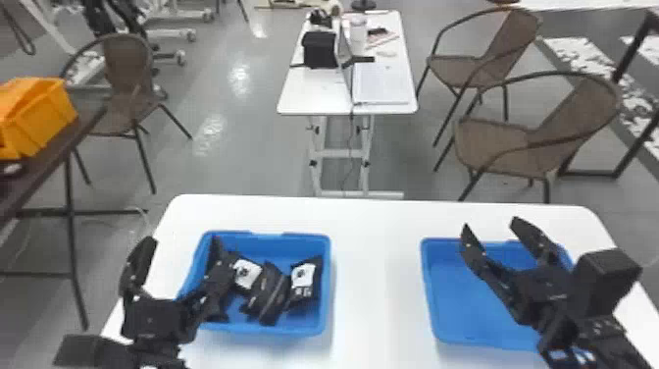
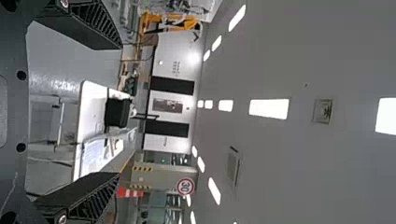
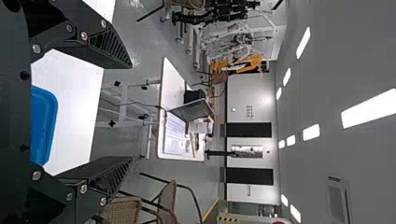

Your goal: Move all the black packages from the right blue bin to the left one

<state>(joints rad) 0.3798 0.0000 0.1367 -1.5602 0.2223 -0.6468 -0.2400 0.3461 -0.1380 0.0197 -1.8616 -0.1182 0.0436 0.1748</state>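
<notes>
On the white table, the left blue bin holds several black packages, some with white labels. The right blue bin shows a bare floor where the arm does not cover it. My left gripper stands open over the left bin's left side, nothing between its fingers; in the left wrist view the left gripper is spread wide. Above the right bin, my right gripper is open and holds nothing; the right wrist view shows the right gripper with its fingers far apart.
Bare white tabletop lies between the two bins. Beyond the table's far edge stand a small white desk with a laptop and several wicker chairs. An orange bin rests on a dark table at the far left.
</notes>
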